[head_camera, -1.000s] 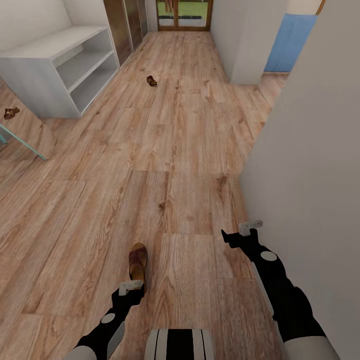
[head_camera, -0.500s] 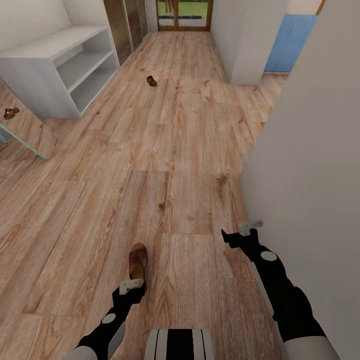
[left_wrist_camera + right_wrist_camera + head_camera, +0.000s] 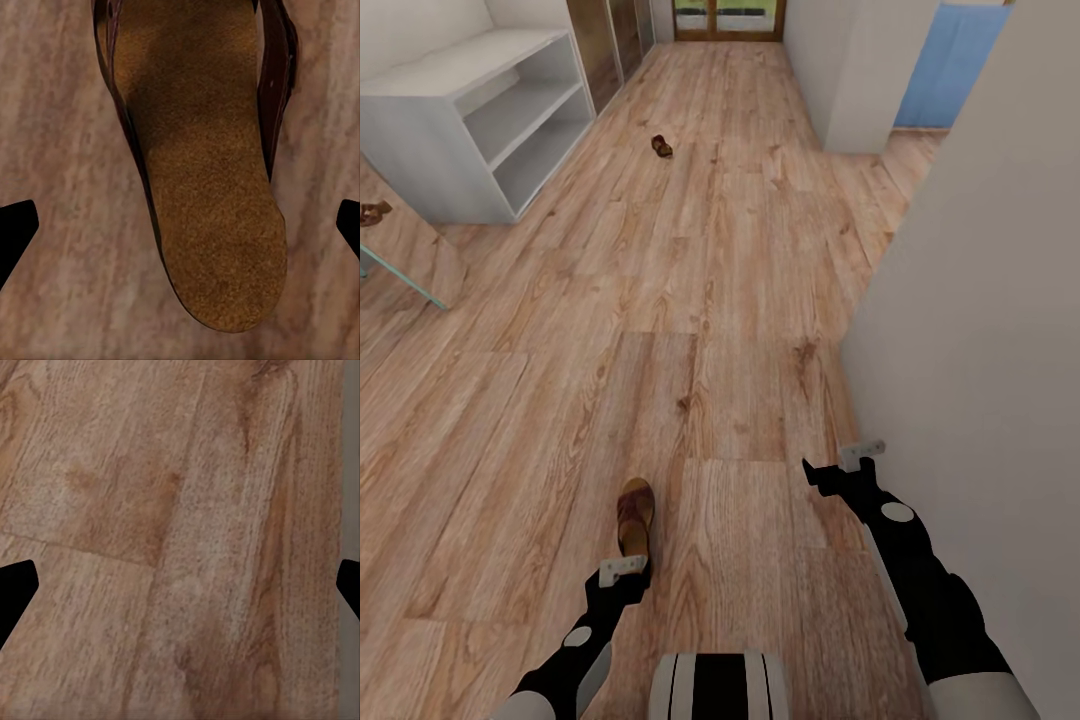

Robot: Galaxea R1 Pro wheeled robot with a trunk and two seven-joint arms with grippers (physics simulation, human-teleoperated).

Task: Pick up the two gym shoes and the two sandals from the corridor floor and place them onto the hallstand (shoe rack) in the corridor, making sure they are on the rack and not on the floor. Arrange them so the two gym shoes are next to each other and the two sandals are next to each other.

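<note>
One brown sandal (image 3: 635, 515) with a tan footbed lies on the wood-plank corridor floor (image 3: 740, 300), just ahead of my left gripper (image 3: 622, 572). In the left wrist view its footbed (image 3: 202, 187) sits between the wide-apart black fingertips (image 3: 15, 232), untouched; this gripper (image 3: 180, 229) is open. The second sandal (image 3: 661, 146) lies far up the corridor. My right gripper (image 3: 840, 465) hangs open over bare floor (image 3: 172, 510) beside the wall. The hallstand (image 3: 430, 150) with two open shelves stands at the far left. The gym shoes are out of view.
A white wall (image 3: 980, 330) runs close along my right arm. A mirror panel (image 3: 400, 255) leans at the left edge, with a small brown sandal-like shape (image 3: 374, 212) showing in it. A glazed door closes the corridor's far end. A blue wall shows through an opening at the right.
The whole head view has tipped slightly downward, so the far corridor sits higher in the picture. Both arms and the near sandal have kept their places.
</note>
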